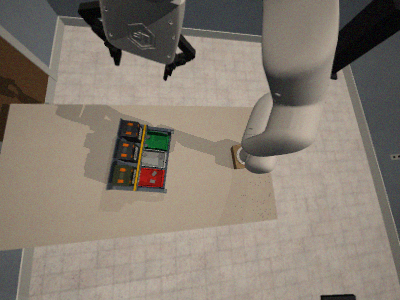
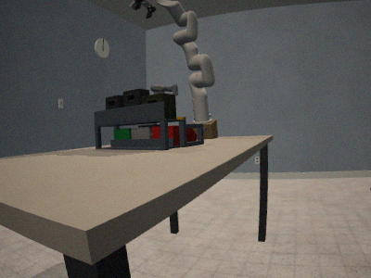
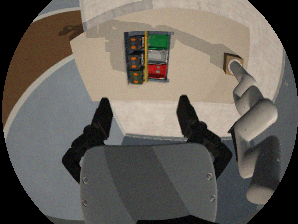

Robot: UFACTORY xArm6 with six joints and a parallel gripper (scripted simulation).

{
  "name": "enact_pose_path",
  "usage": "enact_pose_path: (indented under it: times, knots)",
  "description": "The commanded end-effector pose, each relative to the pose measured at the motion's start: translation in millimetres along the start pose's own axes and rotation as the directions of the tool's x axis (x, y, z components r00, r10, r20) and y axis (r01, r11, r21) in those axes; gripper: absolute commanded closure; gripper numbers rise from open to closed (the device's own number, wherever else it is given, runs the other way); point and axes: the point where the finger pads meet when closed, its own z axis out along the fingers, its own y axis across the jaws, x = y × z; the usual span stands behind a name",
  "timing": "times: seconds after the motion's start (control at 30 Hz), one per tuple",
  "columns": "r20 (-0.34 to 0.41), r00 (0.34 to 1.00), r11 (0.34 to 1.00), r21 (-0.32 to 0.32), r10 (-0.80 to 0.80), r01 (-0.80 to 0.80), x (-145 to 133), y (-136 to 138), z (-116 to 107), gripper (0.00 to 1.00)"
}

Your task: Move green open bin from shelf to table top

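Note:
The green open bin [image 1: 157,140] [image 2: 122,134] [image 3: 159,41] stands in the lower tier of the shelf [image 2: 130,117], at one end of its row. Its parts are too small to make out. Beside it are a light grey bin [image 1: 153,159] [image 2: 141,133] [image 3: 157,56] and a red bin [image 1: 151,178] [image 2: 163,132] [image 3: 157,71]. Dark bins with orange parts, among them one at the green bin's end [image 1: 131,129] [image 3: 135,42], stand on the upper tier. My gripper [image 1: 142,71] [image 2: 142,10] [image 3: 144,104] is open and empty, high above the table and well away from the shelf.
The shelf stands on the beige table top [image 1: 210,200] [image 2: 93,185] [image 3: 200,85]. A yellow strip [image 1: 140,157] [image 3: 146,60] runs between the two rows of bins. The arm's wooden base block [image 1: 236,157] [image 2: 211,129] [image 3: 228,65] is near the table's end.

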Motion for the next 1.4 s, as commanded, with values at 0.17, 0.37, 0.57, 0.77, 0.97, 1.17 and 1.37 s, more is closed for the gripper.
enact_pose_path:
  times: [0.17,0.37,0.57,0.77,0.97,1.17,1.37]
  knots:
    - [0.027,1.000,0.973,-0.231,0.002,0.004,0.2,-0.2,-2.0,0.00]
    - [0.027,1.000,0.973,-0.231,0.002,0.004,1.3,2.0,-2.4,0.00]
    - [0.027,1.000,0.973,-0.231,0.002,0.004,1.3,2.0,-2.4,0.00]
    - [0.027,1.000,0.973,-0.231,0.002,0.004,1.3,2.0,-2.4,0.00]
    - [0.027,1.000,0.973,-0.231,0.002,0.004,1.9,3.0,-2.6,0.00]
    - [0.027,1.000,0.973,-0.231,0.002,0.004,1.9,3.0,-2.6,0.00]
    - [0.005,1.000,0.999,-0.050,-0.001,0.001,1.9,3.7,-2.0,0.00]
